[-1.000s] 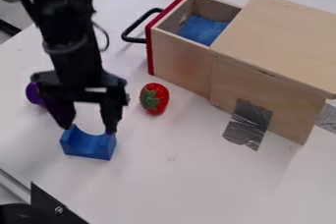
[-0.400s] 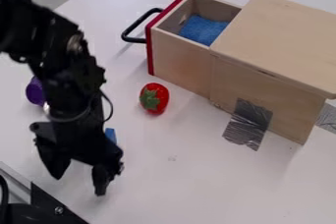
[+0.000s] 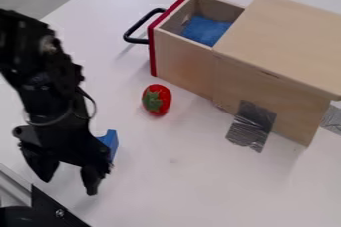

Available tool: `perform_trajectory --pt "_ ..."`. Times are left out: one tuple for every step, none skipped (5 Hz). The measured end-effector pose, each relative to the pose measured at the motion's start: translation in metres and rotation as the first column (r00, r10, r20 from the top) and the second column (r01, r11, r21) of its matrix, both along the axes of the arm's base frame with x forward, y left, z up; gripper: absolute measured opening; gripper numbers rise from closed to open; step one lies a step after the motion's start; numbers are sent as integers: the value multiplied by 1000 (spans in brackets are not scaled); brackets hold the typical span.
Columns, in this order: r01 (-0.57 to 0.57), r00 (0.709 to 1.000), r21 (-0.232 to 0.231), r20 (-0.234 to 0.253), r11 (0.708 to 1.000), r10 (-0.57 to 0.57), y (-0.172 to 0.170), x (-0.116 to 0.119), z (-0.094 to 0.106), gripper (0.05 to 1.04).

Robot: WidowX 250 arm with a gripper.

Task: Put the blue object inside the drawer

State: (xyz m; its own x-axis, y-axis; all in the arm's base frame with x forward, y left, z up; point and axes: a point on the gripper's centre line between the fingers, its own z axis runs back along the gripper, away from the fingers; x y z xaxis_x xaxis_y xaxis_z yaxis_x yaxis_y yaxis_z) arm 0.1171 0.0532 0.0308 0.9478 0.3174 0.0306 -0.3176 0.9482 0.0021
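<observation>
The gripper (image 3: 69,185) hangs at the lower left over the white table, open, its two fingertips apart with nothing seen between them. Partly hidden behind the gripper is the blue block (image 3: 111,144); only its right part shows, just right of the gripper's body. At the upper middle the wooden drawer (image 3: 181,57) stands pulled out of its box, with a red front edge and a black handle. A blue cloth-like piece (image 3: 205,30) lies inside it.
A red strawberry (image 3: 156,100) lies between the block and the drawer. The wooden box (image 3: 279,47) fills the upper right, with silver tape (image 3: 252,125) at its base. A dark metal bracket (image 3: 53,206) borders the lower left.
The gripper has moved down past the blue block toward the lower left, then slightly further left, uncovering more of the block's right side. The purple object is now hidden behind the arm.
</observation>
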Motion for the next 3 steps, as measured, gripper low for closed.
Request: perform_trajectory --pt "-167 982 -72 82 983 173 11 -5 14 997" --pt "-323 935 -118 115 939 336 23 -6 26 997" --pt "-449 876 -159 119 879 468 33 -1 30 997"
